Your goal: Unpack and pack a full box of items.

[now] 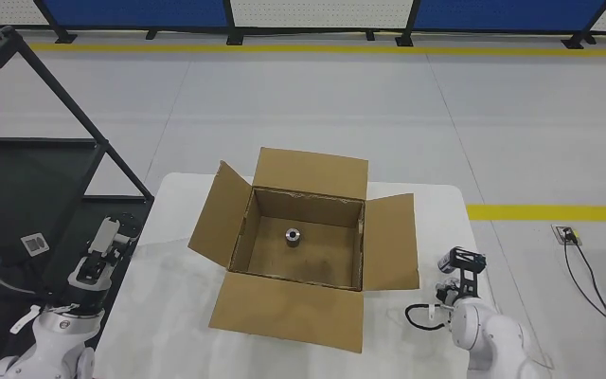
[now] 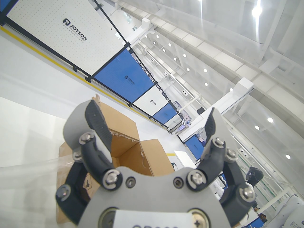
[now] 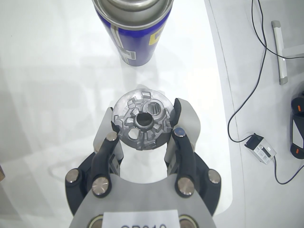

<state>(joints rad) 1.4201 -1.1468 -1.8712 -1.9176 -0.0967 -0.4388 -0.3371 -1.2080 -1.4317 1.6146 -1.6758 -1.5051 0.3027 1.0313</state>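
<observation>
Closest in, the right claw (image 3: 143, 119) pinches a cast metal hub (image 3: 142, 129) by its rim, one pad on each side, over the white desk (image 3: 47, 60). The hub looks heavy for its size, rigid and smooth, so a firm grip across the full rim seems safer than one on the ribbed face. Just beyond stands a blue spray can (image 3: 133, 24), upright; light, round and likely to tip, it is best taken around mid-body. Farther off, the open cardboard box (image 1: 311, 173) sits mid-desk with one small metal piece (image 1: 293, 235) on its floor. Across the desk the left claw (image 2: 152, 110) is spread wide, holding nothing.
</observation>
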